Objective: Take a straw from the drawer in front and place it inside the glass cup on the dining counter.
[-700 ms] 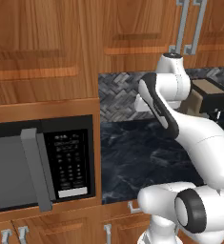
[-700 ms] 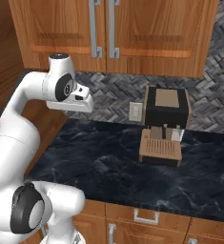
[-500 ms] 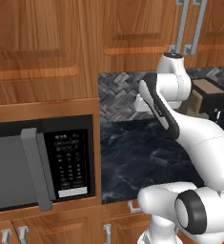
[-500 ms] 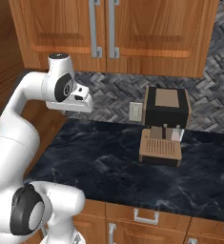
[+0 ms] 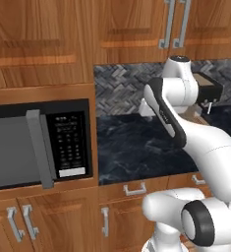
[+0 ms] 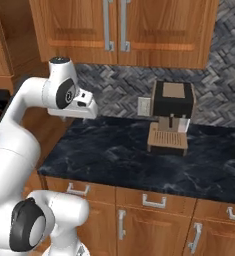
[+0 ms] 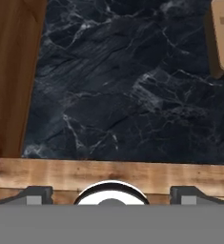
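The tool (image 7: 111,193) hangs spread wide and empty over the black surface (image 7: 132,86) — the shut drawer (image 6: 154,201) sits below its front edge, straw unseen.

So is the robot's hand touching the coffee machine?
Apart. In the right base view the gripper hangs at the counter's left end, with bare black counter between it and the coffee machine.

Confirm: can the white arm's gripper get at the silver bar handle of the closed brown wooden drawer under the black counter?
Probably yes. The gripper, jaws open, hangs above the black counter near its front edge; the handle sits lower, on the drawer, with nothing before it. It must drop past the edge.
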Controlling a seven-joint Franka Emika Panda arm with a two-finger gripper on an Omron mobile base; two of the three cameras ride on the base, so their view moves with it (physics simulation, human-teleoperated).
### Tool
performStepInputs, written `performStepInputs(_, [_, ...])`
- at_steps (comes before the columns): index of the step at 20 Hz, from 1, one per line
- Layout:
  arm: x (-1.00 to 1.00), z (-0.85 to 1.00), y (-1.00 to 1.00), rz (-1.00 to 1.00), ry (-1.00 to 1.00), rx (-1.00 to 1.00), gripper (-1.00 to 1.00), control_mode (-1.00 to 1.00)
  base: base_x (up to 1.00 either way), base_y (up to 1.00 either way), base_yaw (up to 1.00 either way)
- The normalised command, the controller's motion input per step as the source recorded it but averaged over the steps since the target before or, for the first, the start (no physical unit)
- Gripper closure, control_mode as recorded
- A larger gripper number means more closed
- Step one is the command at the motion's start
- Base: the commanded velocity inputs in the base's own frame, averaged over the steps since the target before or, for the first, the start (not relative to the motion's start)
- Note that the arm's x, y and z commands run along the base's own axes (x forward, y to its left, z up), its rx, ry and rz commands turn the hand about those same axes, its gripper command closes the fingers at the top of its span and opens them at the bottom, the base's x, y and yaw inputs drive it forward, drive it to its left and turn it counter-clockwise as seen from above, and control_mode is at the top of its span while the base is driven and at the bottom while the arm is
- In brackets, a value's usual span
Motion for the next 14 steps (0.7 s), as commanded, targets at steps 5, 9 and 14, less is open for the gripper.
performStepInputs(5, [0.0, 0.0, 0.0, 0.0, 0.0, 0.0, -1.0, 1.0, 0.0, -0.8, 0.26])
performStepInputs(9, [0.0, 0.0, 0.0, 0.0, 0.0, 0.0, -1.0, 1.0, 0.0, -0.98, 0.4])
performStepInputs(14, [0.0, 0.0, 0.0, 0.0, 0.0, 0.0, -1.0, 1.0, 0.01, -0.8, 0.44])
